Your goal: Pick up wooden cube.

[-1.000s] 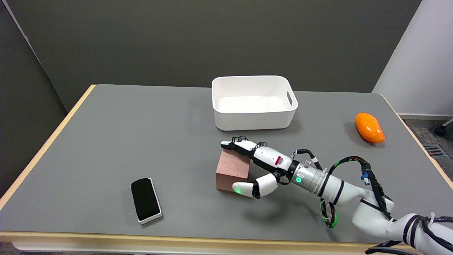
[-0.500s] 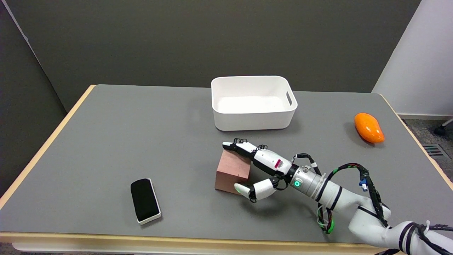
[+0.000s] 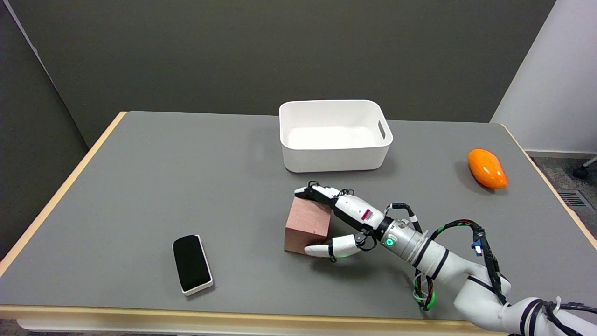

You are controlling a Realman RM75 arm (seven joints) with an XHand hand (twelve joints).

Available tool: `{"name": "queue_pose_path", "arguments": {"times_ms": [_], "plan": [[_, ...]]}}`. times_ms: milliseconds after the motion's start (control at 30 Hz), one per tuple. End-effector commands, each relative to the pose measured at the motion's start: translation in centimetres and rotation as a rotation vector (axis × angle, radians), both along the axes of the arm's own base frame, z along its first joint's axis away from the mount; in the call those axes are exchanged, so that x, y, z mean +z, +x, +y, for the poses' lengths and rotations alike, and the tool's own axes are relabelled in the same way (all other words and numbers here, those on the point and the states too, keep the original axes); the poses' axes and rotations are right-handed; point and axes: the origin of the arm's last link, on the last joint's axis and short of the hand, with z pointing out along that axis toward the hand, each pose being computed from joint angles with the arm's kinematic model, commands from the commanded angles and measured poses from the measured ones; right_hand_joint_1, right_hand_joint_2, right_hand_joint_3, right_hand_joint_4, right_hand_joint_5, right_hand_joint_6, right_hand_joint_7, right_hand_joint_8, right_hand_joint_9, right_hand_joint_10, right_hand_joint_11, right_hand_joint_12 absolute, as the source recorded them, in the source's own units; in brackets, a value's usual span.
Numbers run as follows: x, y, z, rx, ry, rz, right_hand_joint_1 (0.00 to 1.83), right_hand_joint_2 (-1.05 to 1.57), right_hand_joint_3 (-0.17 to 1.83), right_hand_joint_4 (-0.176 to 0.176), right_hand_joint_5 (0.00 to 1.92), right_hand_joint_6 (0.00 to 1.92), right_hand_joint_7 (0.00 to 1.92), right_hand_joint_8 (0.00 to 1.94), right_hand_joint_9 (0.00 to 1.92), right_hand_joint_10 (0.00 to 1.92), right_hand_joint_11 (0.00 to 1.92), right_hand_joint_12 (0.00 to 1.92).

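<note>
— Four things lie on the desk [image 3: 140,177]. Where is the wooden cube [image 3: 308,225]?

— Near the middle, a little toward the front edge, resting on the desktop, in front of the white bin [image 3: 334,135].

— And the right hand [image 3: 343,219]?

— It straddles the cube from the right side: the fingers [image 3: 317,192] lie along the cube's far top edge and the thumb [image 3: 326,248] presses against its near face, low down. The hand is closed around the block, which is not lifted.

— What else?

— A black eraser [image 3: 192,263] near the front edge toward the left, and an orange mango [image 3: 487,168] close to the right edge, well apart from the cube.
</note>
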Motion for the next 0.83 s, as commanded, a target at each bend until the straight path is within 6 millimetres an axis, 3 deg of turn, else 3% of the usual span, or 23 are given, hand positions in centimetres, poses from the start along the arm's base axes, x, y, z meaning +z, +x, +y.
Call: {"name": "queue_pose_path", "arguments": {"times_ms": [33, 433, 633, 767, 833], "plan": [[2.1, 4.2, -1.8, 0.174, -0.108, -0.017, 1.06, 1.43, -0.01, -0.145, 0.36, 1.7, 0.62, 1.84, 0.73, 1.62, 0.24, 1.92], [6.1, 13.7, -6.5, 0.449, -0.25, -0.016, 1.1, 1.33, 0.12, -0.166, 0.39, 1.68, 0.69, 1.74, 0.78, 1.63, 0.41, 1.92], [7.1, 18.4, -10.6, 0.501, -0.306, 0.035, 1.11, 1.31, 0.14, -0.168, 0.41, 1.65, 0.7, 1.71, 0.77, 1.62, 0.42, 1.92], [7.9, 20.1, -13.7, 0.49, -0.353, 0.072, 1.11, 1.31, 0.14, -0.167, 0.41, 1.66, 0.7, 1.71, 0.77, 1.62, 0.42, 1.92], [8.1, 19.8, -15.8, 0.44, -0.374, 0.092, 1.11, 1.31, 0.14, -0.17, 0.4, 1.66, 0.7, 1.72, 0.78, 1.62, 0.42, 1.92]]}}
